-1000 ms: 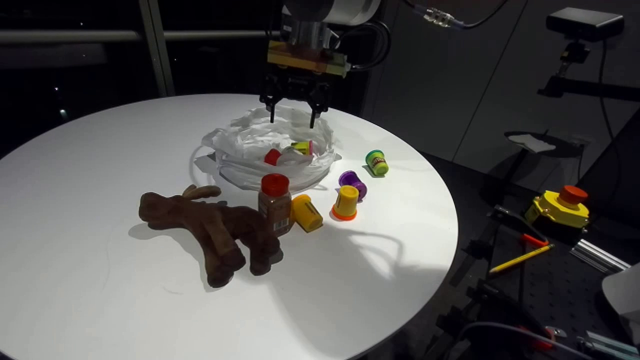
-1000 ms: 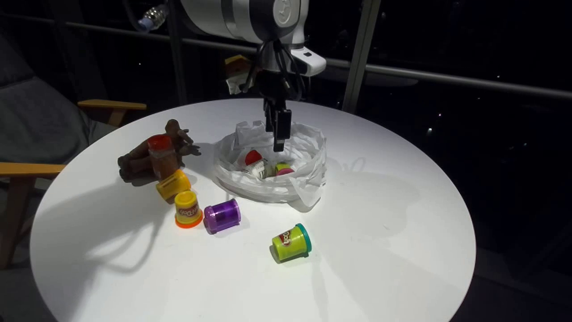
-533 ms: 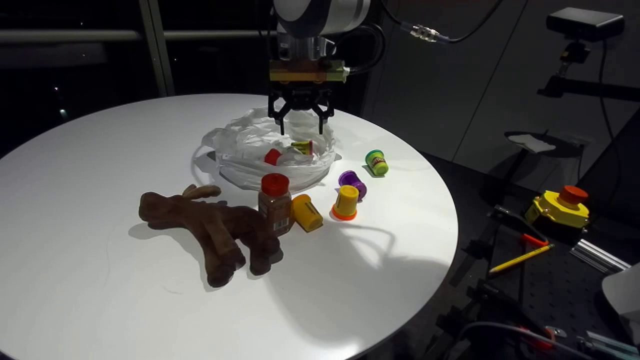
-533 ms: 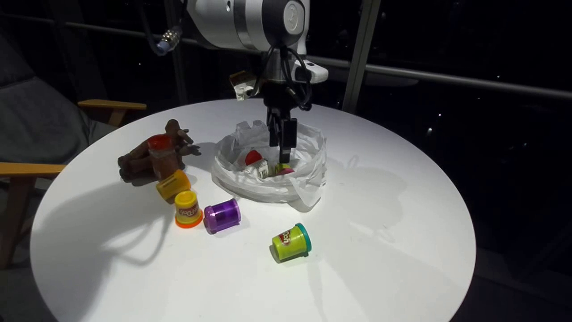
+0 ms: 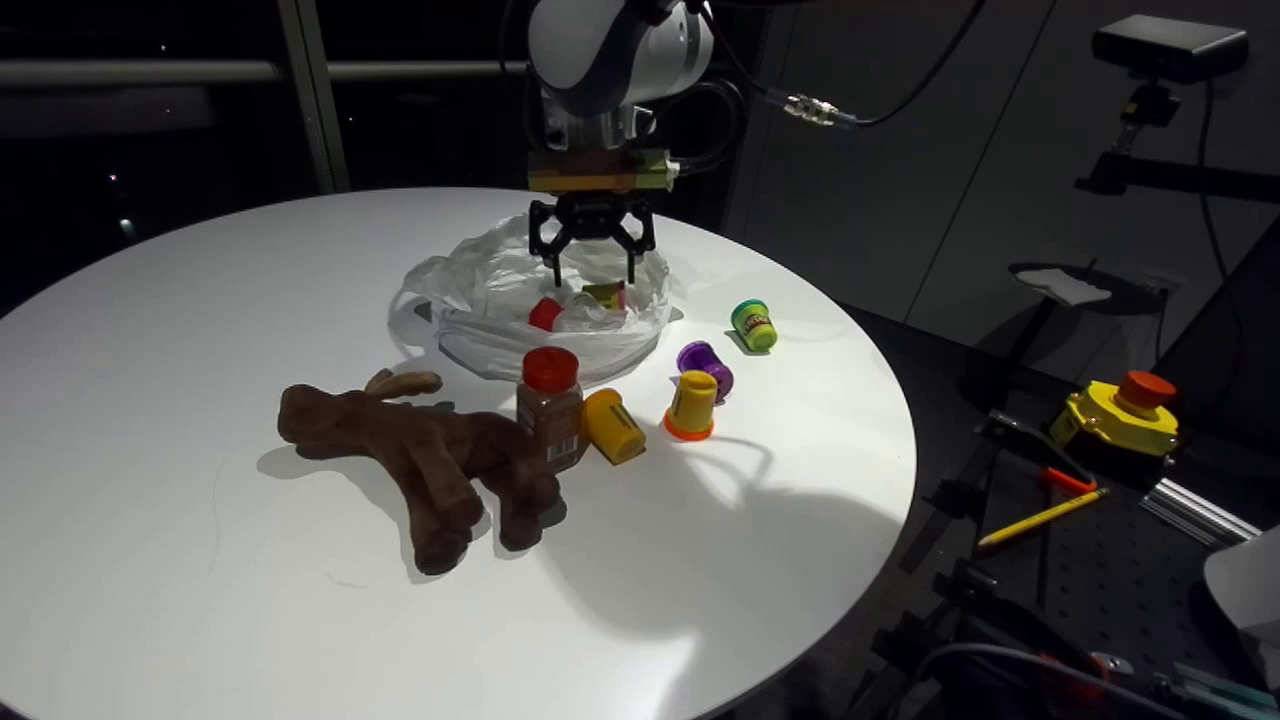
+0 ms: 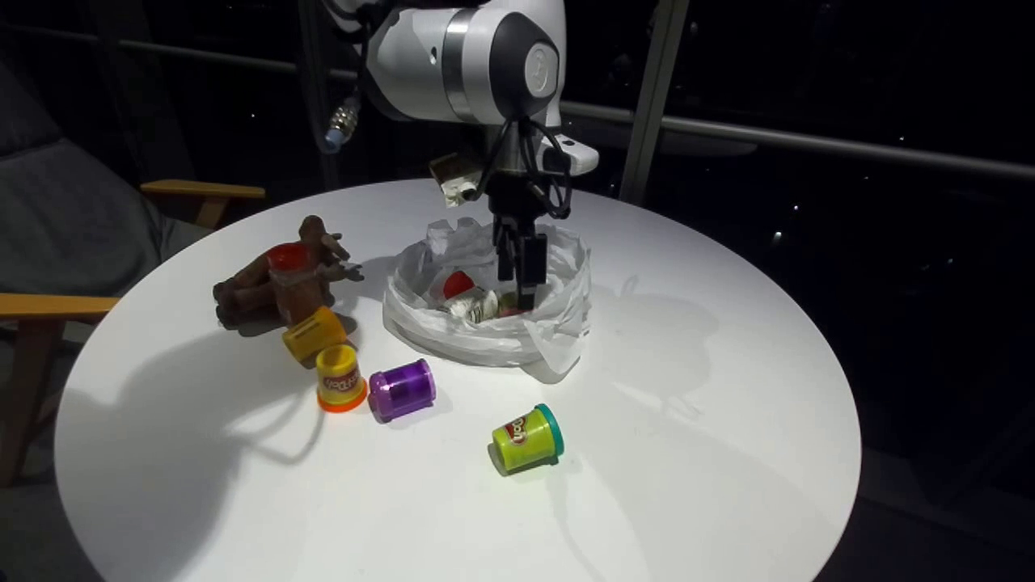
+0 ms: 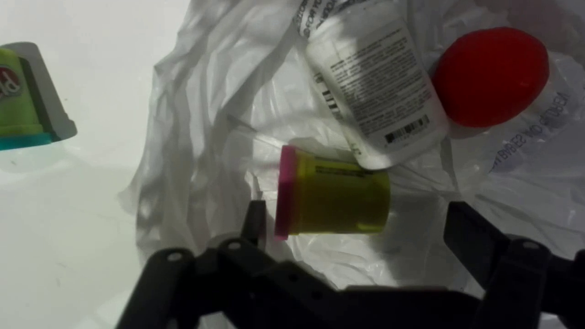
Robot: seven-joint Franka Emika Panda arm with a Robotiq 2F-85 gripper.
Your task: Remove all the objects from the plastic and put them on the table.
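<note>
While gripper (image 5: 595, 281) has fingers (image 7: 473, 237) spread, grasping nothing, pink-lidded yellow tub (image 7: 338, 196) lies on side inside plastic bag (image 7: 187, 114), apparently below finger gap, long axis running from finger to finger.

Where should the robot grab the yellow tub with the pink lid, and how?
Probably end to end, coming from above: one finger on the pink lid, one on the bottom end. The tub lies on its side, and the white bottle crowds one long side.

Beneath the white-and-black arm (image 6: 479, 69), the gripper (image 5: 594, 281) points downward (its two fingers (image 7: 473, 240) spread well apart).
</note>
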